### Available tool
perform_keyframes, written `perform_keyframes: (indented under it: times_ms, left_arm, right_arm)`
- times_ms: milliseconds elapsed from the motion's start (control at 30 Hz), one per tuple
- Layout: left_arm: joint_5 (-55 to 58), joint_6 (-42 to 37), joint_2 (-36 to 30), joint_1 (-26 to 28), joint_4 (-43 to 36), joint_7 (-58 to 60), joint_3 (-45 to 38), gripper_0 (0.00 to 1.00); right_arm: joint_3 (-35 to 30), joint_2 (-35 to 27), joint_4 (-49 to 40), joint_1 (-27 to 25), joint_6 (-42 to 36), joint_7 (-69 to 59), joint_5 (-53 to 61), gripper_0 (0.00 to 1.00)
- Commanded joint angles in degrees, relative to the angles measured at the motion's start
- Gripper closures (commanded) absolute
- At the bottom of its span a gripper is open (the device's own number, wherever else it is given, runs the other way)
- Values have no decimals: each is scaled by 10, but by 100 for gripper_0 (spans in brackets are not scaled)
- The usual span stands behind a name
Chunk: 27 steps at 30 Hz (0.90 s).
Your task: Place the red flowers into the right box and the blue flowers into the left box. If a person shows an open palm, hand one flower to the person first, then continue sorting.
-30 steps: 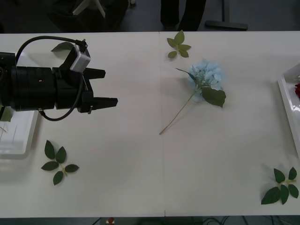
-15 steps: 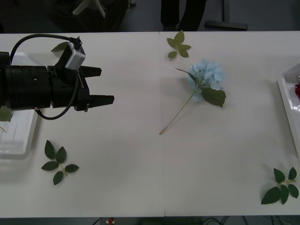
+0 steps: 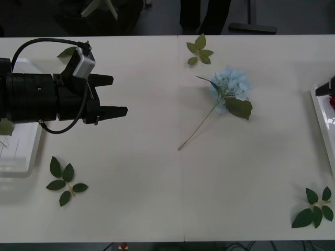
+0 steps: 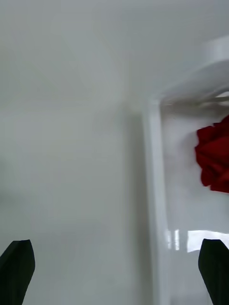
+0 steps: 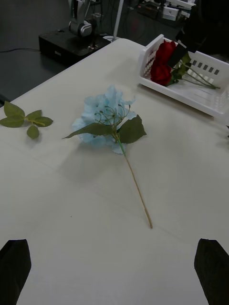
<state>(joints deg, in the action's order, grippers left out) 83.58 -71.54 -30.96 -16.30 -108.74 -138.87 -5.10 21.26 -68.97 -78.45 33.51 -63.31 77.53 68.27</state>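
Observation:
One blue flower (image 3: 230, 86) lies on the table right of centre, its stem running toward the near left. In the left wrist view the blue flower (image 5: 106, 116) lies ahead of the fingers, well apart from them. My left gripper (image 3: 119, 95) hovers open over the table's left part, pointing right, with nothing in it. Behind it is the left box (image 3: 18, 157). The right box (image 3: 320, 112) sits at the right edge and holds red flowers (image 5: 161, 64). My right gripper (image 3: 327, 87) is open at that box's rim (image 4: 155, 190), near a red flower (image 4: 214, 159).
Loose green leaf sprigs lie at the near left (image 3: 65, 182), the near right (image 3: 314, 208), the far middle (image 3: 199, 49) and far left (image 3: 69, 51). Open tabletop stretches between my left gripper and the blue flower. A person's dark legs stand beyond the far edge.
My left arm drew back a little to the left. The tip of my right gripper has come into the front view at the right box.

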Motion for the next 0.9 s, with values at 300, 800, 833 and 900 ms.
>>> perform_keyframes:
  times_ms: [300, 800, 833, 900]
  left_arm:
    - [8, 3, -10, 13, -9, -13, -6, 0]
    - [8, 3, -10, 14, -9, -15, -6, 0]
    - [8, 3, -10, 14, -9, -15, -5, 0]
    - [8, 3, -10, 14, -9, -16, -6, 0]
  right_arm:
    - [5, -22, -246, 9, -71, -333, 14, 0]
    - [61, 60, -436, 38, -141, -599, -89, 0]
    - [77, 67, -437, 44, -139, -607, -103, 0]
    - [109, 81, -436, 60, -133, -621, -130, 0]
